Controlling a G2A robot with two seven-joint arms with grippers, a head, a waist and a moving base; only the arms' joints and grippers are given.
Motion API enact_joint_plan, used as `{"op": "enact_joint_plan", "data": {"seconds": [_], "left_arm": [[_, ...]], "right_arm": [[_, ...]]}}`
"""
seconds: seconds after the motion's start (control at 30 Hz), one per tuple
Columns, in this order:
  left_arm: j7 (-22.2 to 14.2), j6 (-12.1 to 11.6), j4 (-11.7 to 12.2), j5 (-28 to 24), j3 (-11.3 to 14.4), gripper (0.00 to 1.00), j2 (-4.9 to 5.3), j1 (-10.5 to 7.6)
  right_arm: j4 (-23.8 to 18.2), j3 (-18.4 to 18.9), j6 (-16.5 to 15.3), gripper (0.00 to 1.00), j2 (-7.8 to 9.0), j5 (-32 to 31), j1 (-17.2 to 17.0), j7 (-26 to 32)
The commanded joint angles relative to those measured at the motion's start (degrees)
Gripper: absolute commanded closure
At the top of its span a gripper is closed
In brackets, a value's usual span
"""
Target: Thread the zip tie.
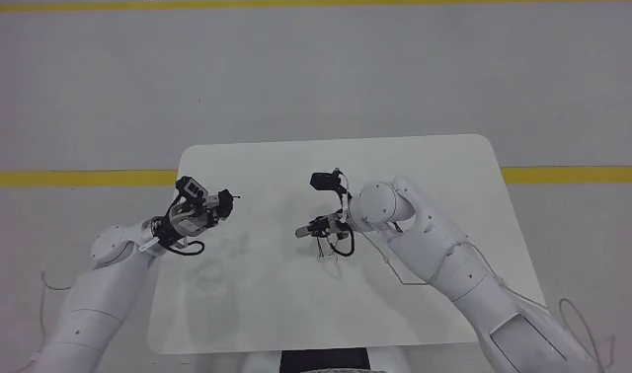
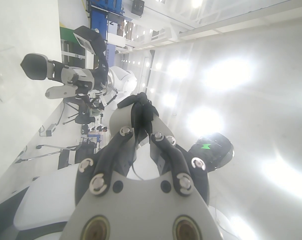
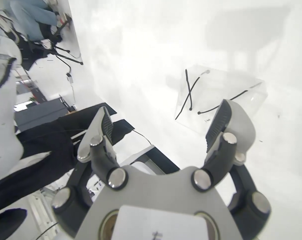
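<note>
Top view first: a white table [image 1: 434, 176] with both arms held over it, well apart. The left hand [image 1: 219, 200] is over the table's left part and the right hand [image 1: 306, 232] is near the middle. The two hands point roughly toward each other.

From the right wrist, the right hand [image 3: 163, 111] is released, its ribbed fingers [image 3: 107, 123] spread wide with nothing between them. Past the fingertips a clear box [image 3: 260, 86] sits on the table [image 3: 166, 38]. Several black zip ties [image 3: 189, 91] stand up out of it. Two of them cross each other, and another runs off behind one finger. The hand hangs above the box without touching it or the ties.

From the left wrist, the left hand [image 2: 141, 123] is clenched, its fingers [image 2: 116, 118] drawn together on a black piece [image 2: 137, 99] that sticks out past the tips. It looks like folded or bunched strips, but I cannot tell for certain whether it is a zip tie. That hand is lifted off the table and tipped up toward the ceiling lights. Farther off in the same view, the right hand [image 2: 38, 81] shows side-on with its fingers parted, up off the table.
</note>
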Motion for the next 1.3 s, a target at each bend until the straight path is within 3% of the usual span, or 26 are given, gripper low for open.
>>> {"op": "enact_joint_plan", "data": {"seconds": [0.0, 0.23, 0.37, 0.6, 0.8, 0.93, 0.97, 1.0, 1.13, 1.27], "left_arm": [[0.00, 0.00, 0.00, 0.00, 0.00, 1.00, 0.00, 0.00], [0.00, 0.00, 0.00, 0.00, 0.00, 1.00, 0.00, 0.00], [0.00, 0.00, 0.00, 0.00, 0.00, 1.00, 0.00, 0.00], [0.00, 0.00, 0.00, 0.00, 0.00, 1.00, 0.00, 0.00], [0.00, 0.00, 0.00, 0.00, 0.00, 1.00, 0.00, 0.00], [0.00, 0.00, 0.00, 0.00, 0.00, 1.00, 0.00, 0.00], [0.00, 0.00, 0.00, 0.00, 0.00, 1.00, 0.00, 0.00], [0.00, 0.00, 0.00, 0.00, 0.00, 1.00, 0.00, 0.00], [0.00, 0.00, 0.00, 0.00, 0.00, 1.00, 0.00, 0.00], [0.00, 0.00, 0.00, 0.00, 0.00, 1.00, 0.00, 0.00]], "right_arm": [[0.12, -0.27, -0.20, 0.00, -0.04, -0.15, 0.21, 0.37], [0.21, -0.23, -0.52, 0.00, -0.03, -0.11, -0.11, -0.54], [2.62, -1.49, -3.94, 0.00, -0.36, 0.60, -0.04, -1.34], [2.68, -1.38, -4.20, 0.00, -0.35, 0.64, -0.49, -2.73], [2.52, -1.05, -1.91, 0.00, 0.02, -2.81, -0.59, -4.27], [2.05, -0.47, -2.05, 0.00, 0.36, -3.96, -0.97, -4.65], [1.92, -0.33, -2.10, 0.23, 0.43, -4.15, -1.10, -4.73], [1.77, -0.25, -2.16, 0.53, 0.50, -4.37, -1.23, -4.75], [1.49, -0.10, -2.54, 0.74, 0.67, -4.83, -1.69, -4.83], [2.10, -0.22, -3.10, 0.76, 0.56, -4.09, -1.76, -5.04]]}}
